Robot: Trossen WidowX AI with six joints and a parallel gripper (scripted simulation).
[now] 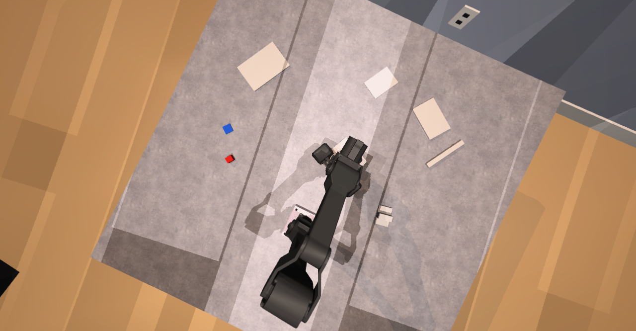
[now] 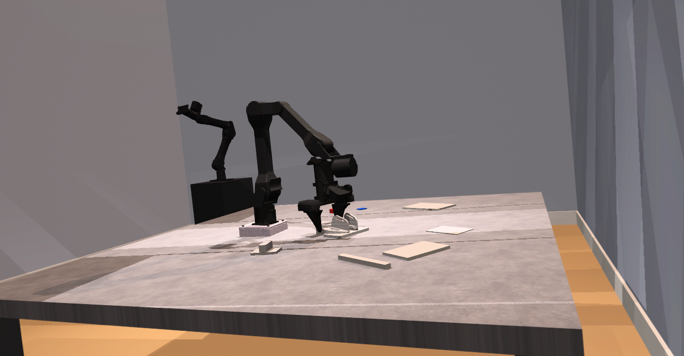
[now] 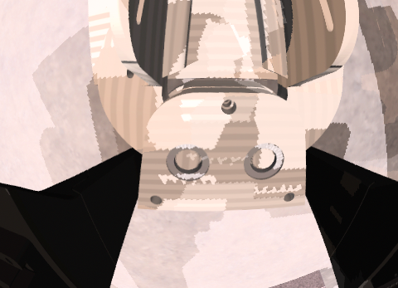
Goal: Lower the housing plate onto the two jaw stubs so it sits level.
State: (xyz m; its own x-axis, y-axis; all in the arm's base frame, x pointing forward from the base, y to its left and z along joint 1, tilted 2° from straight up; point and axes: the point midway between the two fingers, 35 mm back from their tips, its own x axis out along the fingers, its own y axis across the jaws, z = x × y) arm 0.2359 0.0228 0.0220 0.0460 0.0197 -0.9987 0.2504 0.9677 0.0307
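The pale housing plate (image 3: pixel 236 192), with two ringed round holes and smaller holes, is between my fingers. My gripper (image 2: pixel 328 222) (image 3: pixel 221 153) is shut on its two side edges, low over the table. Pale round shapes show inside the ringed holes; I cannot tell how deep the jaw stubs sit in them. The plate looks about level over the rounded base (image 3: pixel 122 114) (image 2: pixel 348 233). Beyond it stand two upright curved pieces with slots, the near one (image 2: pixel 340 223) plainest in the exterior view. The jaws' pins and the plate's underside are hidden.
A long bar (image 1: pixel 444 153) (image 2: pixel 364 261) and three flat boards lie around, one board (image 1: pixel 431 118) (image 2: pixel 416 250) near the bar. A small pale bracket (image 1: pixel 384 220) (image 2: pixel 266 248), a red cube (image 1: pixel 229 158) and a blue square (image 1: pixel 227 128) (image 2: pixel 362 209) also lie on the table.
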